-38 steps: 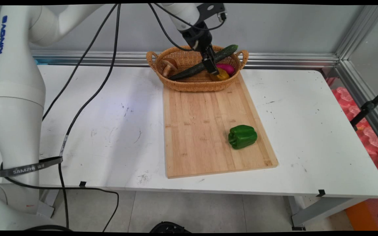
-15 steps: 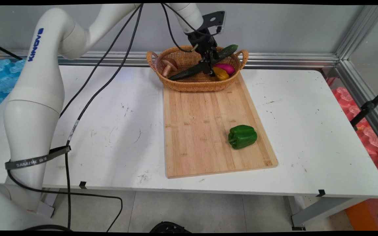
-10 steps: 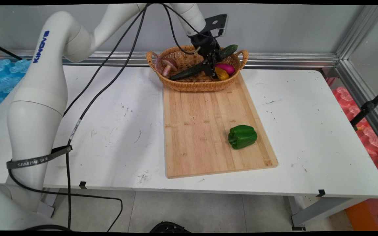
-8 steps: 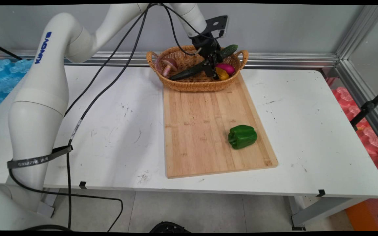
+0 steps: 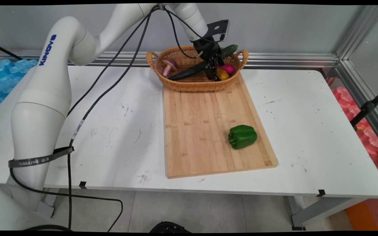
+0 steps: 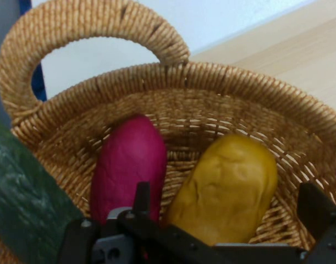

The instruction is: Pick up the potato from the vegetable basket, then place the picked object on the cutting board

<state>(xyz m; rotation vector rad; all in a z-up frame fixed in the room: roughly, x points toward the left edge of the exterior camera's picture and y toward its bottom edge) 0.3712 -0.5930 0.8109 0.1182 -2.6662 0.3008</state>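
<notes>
Down in the basket [image 5: 189, 83], the open end effector [image 6: 228, 206] straddles a yellow potato [image 6: 228, 187].

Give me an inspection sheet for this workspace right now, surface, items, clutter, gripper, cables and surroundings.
Surface: white table, scuffed, with a wooden cutting board lying on it.
Items: wicker basket at the board's far end holds a cucumber, mushroom, magenta vegetable and yellow potato; a green bell pepper lies on the board.
Clutter: nothing seen.
Gripper: gripper is down in the basket, open, fingers either side of the yellow potato.
Cables: black cables hang from the arm over the table's left side.
Surroundings: grey wall behind; blue and red foam off the table's sides.
</notes>
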